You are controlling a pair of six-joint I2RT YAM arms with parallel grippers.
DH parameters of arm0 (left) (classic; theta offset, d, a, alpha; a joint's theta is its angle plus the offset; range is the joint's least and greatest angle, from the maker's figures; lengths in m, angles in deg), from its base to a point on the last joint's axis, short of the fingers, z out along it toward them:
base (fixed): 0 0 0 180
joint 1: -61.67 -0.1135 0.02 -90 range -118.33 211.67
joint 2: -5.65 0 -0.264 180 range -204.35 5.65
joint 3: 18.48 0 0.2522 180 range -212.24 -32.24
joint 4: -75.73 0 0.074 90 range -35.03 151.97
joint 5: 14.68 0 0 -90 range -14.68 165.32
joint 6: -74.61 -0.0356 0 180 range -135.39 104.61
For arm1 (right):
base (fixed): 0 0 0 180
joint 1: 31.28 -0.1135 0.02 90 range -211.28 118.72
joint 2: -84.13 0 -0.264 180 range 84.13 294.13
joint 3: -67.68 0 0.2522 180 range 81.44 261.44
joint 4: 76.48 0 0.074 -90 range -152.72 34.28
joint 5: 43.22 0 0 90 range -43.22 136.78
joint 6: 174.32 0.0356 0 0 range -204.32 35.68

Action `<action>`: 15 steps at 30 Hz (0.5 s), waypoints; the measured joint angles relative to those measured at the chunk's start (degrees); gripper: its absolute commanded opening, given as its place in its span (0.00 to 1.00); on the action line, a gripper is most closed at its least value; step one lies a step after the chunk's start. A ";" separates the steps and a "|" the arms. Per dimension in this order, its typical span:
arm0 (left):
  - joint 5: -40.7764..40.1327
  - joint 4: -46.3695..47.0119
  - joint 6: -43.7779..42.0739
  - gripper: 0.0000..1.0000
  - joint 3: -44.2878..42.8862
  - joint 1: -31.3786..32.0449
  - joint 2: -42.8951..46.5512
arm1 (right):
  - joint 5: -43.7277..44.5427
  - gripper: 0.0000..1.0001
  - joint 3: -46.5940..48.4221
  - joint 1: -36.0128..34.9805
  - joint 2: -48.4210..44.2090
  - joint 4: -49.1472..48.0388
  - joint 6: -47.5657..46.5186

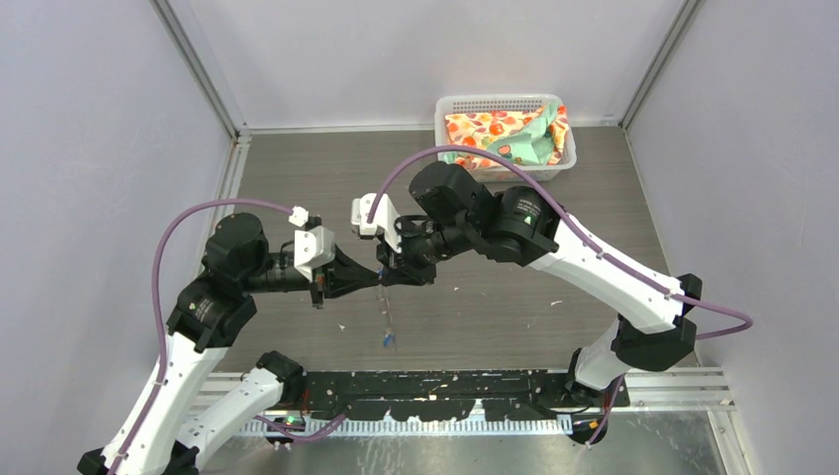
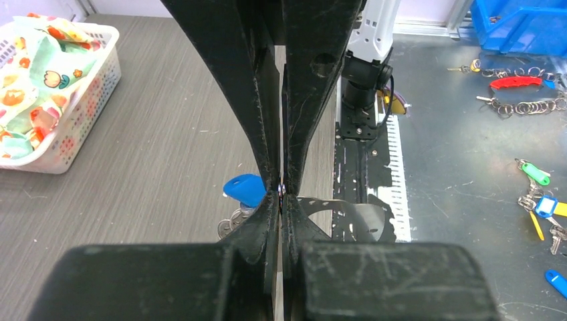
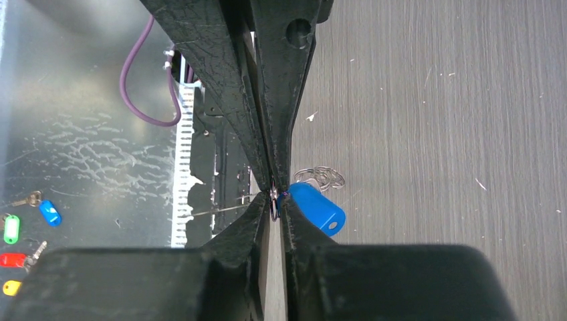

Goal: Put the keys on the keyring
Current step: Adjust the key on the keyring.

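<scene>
Where the two arms meet above the table (image 1: 495, 327), the left gripper (image 2: 281, 190) is pressed together on a glint of thin metal, apparently the keyring (image 1: 384, 312) (seen edge-on). The right gripper (image 3: 274, 198) pinches the same wire. A blue key (image 3: 318, 208) shows just beside the fingertips, lower down.

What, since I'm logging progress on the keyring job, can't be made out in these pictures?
Top view: the key is a blue speck; whether it hangs on the keyring is too small to tell.
Left wrist: the left fingers hide all but a glint of the silvery bit they pinch.
Right wrist: the right fingers do likewise and cover part of the key; its blade is unseen.
</scene>
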 measured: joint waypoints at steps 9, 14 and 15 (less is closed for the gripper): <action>0.02 -0.04 -0.22 0.13 0.00 0.00 -0.09 | -0.07 0.01 -0.48 0.00 -0.20 -0.11 -0.68; 0.00 0.17 -0.59 0.21 0.00 0.00 0.28 | 1.31 0.01 -9.11 0.17 -5.70 -5.68 -0.74; -0.02 0.17 -0.68 0.21 0.00 0.00 0.44 | 1.42 0.01 -11.15 0.24 -7.23 -7.04 -0.74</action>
